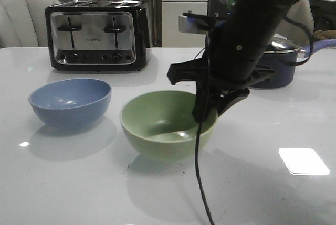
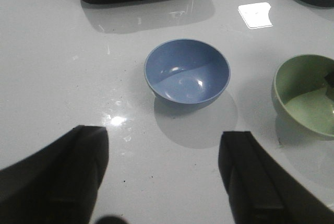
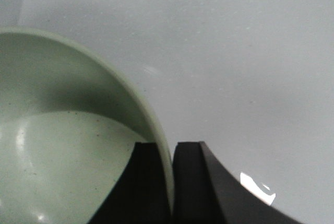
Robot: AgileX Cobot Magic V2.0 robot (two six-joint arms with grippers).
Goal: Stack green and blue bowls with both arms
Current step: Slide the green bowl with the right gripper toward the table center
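Now your right pincer (image 3: pixel 171 182) pinches the green bowl (image 1: pixel 167 122) by its right rim, mid-counter. The blue bowl (image 2: pixel 187 72) sits left of it, directly ahead of your spread left pincer (image 2: pixel 164 182).

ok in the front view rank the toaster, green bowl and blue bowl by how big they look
1. Black and chrome four-slot toaster, largest.
2. Pale green round bowl.
3. Dusty blue round bowl.
The bowls may be alike; the green sits nearer the camera.
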